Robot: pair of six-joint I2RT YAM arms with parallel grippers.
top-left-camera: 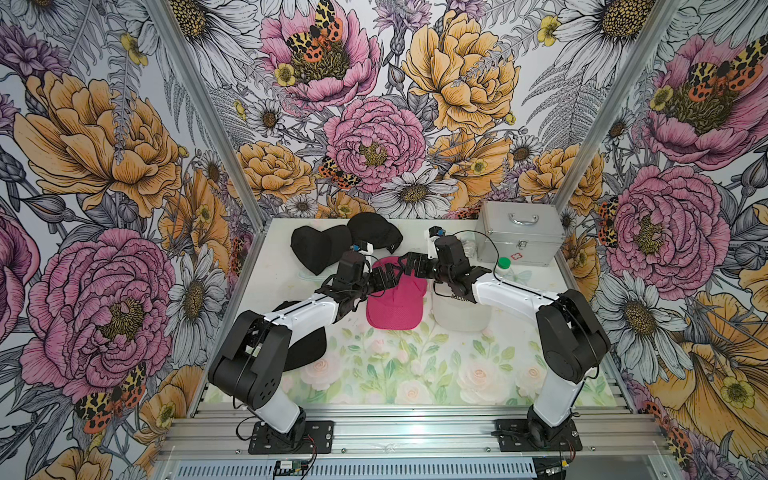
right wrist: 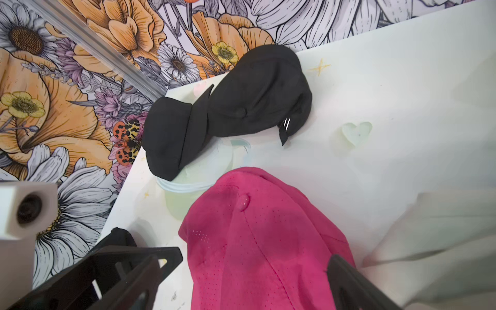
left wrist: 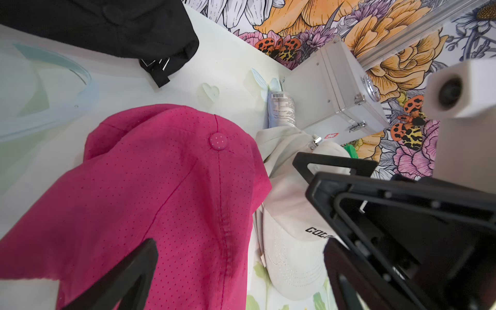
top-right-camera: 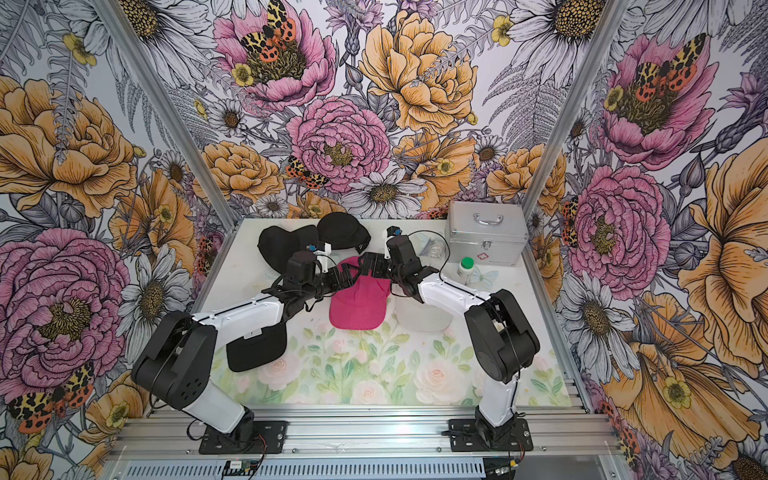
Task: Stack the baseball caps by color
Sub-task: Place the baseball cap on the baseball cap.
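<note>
Near the middle of the tabletop [top-left-camera: 415,374]: pink cap [top-left-camera: 395,305], crown toward the back wall, brim toward the front. Just beside it, on the right arm's side: white cap [top-left-camera: 461,316], black lettering partly hidden by that arm. At the back left: black caps [top-left-camera: 318,245], two, overlapping. Nearer the front, partly under the left arm: third black cap [top-left-camera: 305,349]. In the back right corner: case [top-left-camera: 519,237], with bottle [top-left-camera: 504,266] in front of it.

Over the pink cap's crown, in both top views: left end effector [top-left-camera: 386,277] and right end effector [top-left-camera: 415,264], tips close together. Both spread wide, gripping nothing. In the left wrist view, fingers [left wrist: 120,273] far apart, with pink fabric [left wrist: 161,201] between them; likewise in the right wrist view, fingers [right wrist: 349,284] set wide across the same cap [right wrist: 255,241]. Cannot tell whether any fingertip touches the fabric.
</note>
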